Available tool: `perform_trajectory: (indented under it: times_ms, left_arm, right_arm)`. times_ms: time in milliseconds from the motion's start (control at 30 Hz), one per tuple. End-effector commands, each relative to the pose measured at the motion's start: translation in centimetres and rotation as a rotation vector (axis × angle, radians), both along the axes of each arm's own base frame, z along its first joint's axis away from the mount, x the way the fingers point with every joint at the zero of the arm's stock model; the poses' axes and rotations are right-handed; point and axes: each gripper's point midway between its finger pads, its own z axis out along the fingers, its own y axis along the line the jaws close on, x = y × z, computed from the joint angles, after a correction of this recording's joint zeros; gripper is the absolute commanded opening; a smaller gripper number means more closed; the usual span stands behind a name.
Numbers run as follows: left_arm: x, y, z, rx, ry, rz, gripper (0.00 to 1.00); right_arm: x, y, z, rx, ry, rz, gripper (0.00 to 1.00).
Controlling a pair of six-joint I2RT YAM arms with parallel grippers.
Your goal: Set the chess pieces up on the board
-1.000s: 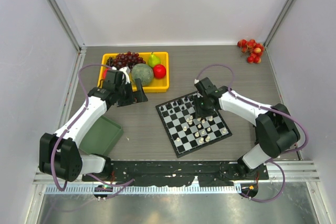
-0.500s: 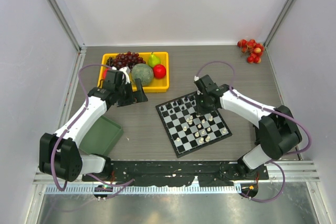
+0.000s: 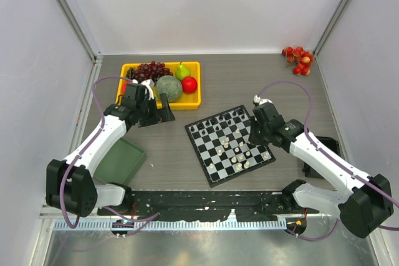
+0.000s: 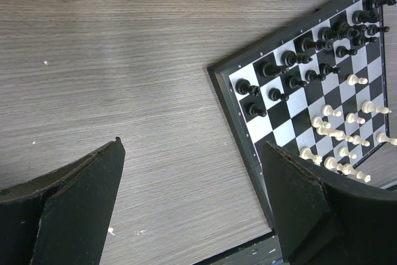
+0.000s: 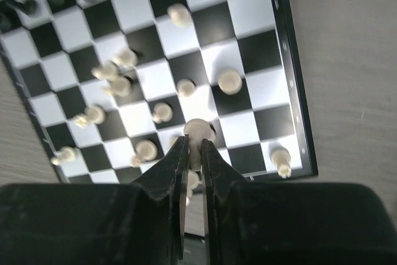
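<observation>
From the top view I see the board [image 3: 230, 144] lying turned at an angle in the centre of the grey worktop [image 3: 249, 85], with black chess pieces [image 3: 215, 123] along its upper edge and cream ones scattered over its lower right half. My right gripper [image 3: 257, 134] sits over the board's right side; from here I cannot see its fingertips. My left gripper [image 3: 163, 114] hangs left of the board, just below the yellow tray [image 3: 192, 85] that carries grapes [image 3: 148, 70], a pear [image 3: 181, 70], a green melon [image 3: 168, 87] and a red apple [image 3: 189, 84]. A green tray [image 3: 122, 161] lies at lower left, and a bunch of red fruit [image 3: 297, 58] in the upper right corner.

In the left wrist view my left gripper [image 4: 192, 203] is released, its fingers [image 4: 80, 200] spread wide above bare worktop, with nothing between them. The board fills the right of the frame, black pieces at top, cream ones lower right; the yellow tray's rim runs along the top edge.

In the right wrist view my right gripper [image 5: 193, 153] is clenched on a cream piece [image 5: 197, 132], whose round head shows just above the fingertips at frame centre. Below it the board carries loose cream pieces, some blurred, and black ones at upper left.
</observation>
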Motion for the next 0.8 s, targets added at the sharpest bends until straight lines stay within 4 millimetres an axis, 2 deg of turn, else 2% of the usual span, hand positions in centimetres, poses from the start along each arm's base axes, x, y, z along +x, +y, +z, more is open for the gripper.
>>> perform_trajectory:
  times_ms: [0,167,467,767]
  left_arm:
    - [0.6,-0.5,1.4,-0.032,-0.061,0.001,0.99]
    - [0.5,-0.5,1.3,-0.030,-0.057,-0.002,0.99]
    - [0.7,-0.5,1.3,-0.029,-0.056,-0.001,0.99]
    - [0.8,-0.6,0.9,-0.024,-0.040,-0.005,0.99]
  right_arm:
    - [-3.0,-2.0,-3.5,-0.041,0.117,-0.069,0.17]
    - [-4.1,-2.6,-5.3,-0.058,0.161,-0.090,0.16]
    - [-4.8,-3.3,-7.1,-0.081,0.210,-0.115,0.16]
    - [-5.4,-4.1,-7.4,-0.101,0.224,-0.141,0.16]
